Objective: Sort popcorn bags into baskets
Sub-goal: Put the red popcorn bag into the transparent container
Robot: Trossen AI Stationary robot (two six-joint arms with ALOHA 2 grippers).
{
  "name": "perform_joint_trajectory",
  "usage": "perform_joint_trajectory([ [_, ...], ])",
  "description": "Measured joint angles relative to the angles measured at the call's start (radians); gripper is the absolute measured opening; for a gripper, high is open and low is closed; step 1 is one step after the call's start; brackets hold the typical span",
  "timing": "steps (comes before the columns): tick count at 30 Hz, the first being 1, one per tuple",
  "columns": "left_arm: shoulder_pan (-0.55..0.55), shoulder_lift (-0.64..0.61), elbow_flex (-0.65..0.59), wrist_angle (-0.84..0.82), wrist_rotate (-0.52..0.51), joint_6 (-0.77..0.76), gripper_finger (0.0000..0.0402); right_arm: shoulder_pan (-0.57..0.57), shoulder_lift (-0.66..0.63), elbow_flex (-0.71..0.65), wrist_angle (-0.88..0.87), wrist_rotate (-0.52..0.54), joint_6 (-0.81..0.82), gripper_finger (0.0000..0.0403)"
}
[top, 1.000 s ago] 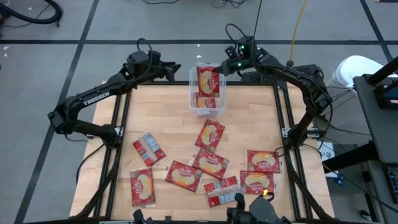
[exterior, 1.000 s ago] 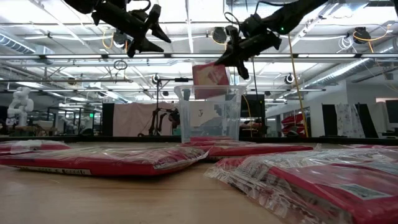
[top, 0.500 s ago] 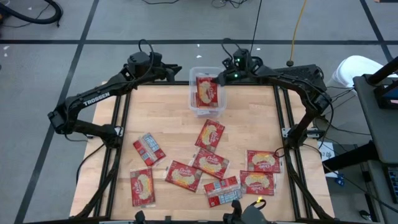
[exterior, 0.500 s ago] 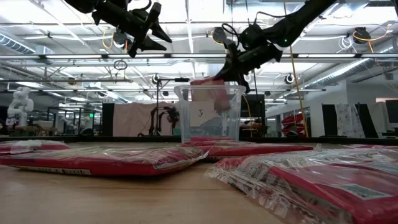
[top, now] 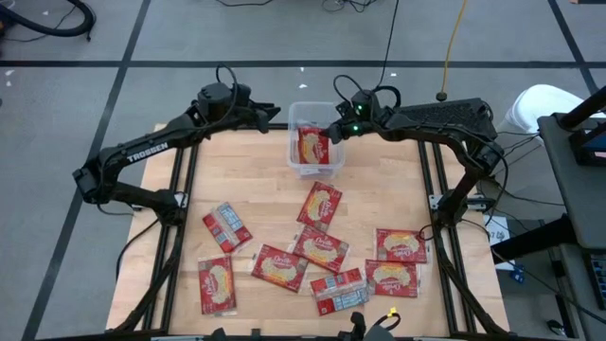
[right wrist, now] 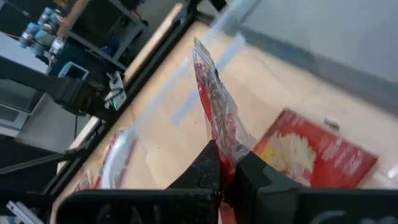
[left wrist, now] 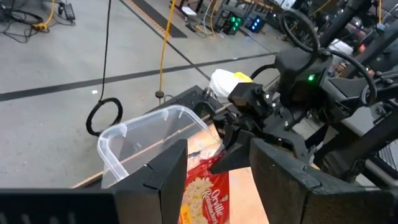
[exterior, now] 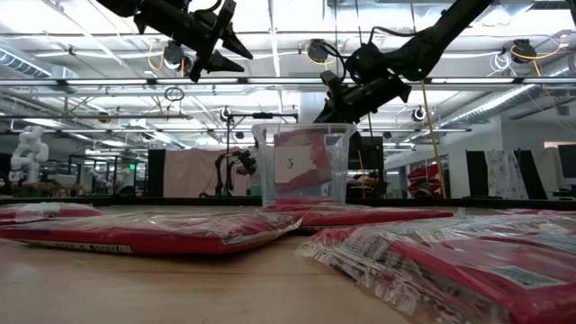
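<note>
Popcorn bag (right wrist: 214,109) is pinched edge-on between the right gripper's (top: 333,134) closed fingers (right wrist: 208,165), hanging down inside the clear basket (top: 295,112) at the table's (top: 379,189) far edge, with another bag (right wrist: 317,155) flat on the basket's bottom. Looks light, floppy and crinkly-slick, so I'd grab near a sealed edge like that. Left gripper (top: 273,115) waits beside the basket, fingers (left wrist: 163,177) apart, empty. Eight or so bags (top: 320,205) are scattered toward the table's near edge.

Lettering on table packets (top: 319,206) unreadable
</note>
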Motion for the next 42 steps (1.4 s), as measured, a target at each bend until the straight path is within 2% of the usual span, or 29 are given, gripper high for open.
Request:
perform_joint_trajectory([
  [7, -0.018, 0.0, -0.001, -0.03, 0.0, 0.0, 0.016, 0.016, -0.003, -0.018, 0.012, 0.001, -0.014, 0.0013],
  [18, -0.026, 0.0, -0.001, -0.028, -0.001, 0.001, 0.0157, 0.02, -0.003, -0.018, 0.029, 0.05, -0.035, 0.0096],
  [25, -0.026, 0.0, -0.001, -0.027, -0.001, -0.003, 0.0157, 0.019, -0.003, -0.018, 0.031, 0.087, -0.061, 0.0132],
  [36, -0.045, 0.0, -0.001, -0.044, 0.018, -0.064, 0.0157, -0.002, -0.045, -0.022, 0.051, 0.109, -0.053, 0.0149],
  [42, -0.064, 0.0, -0.001, -0.143, 0.024, -0.067, 0.0157, -0.008, -0.105, -0.022, 0.051, 0.106, -0.034, 0.0149],
])
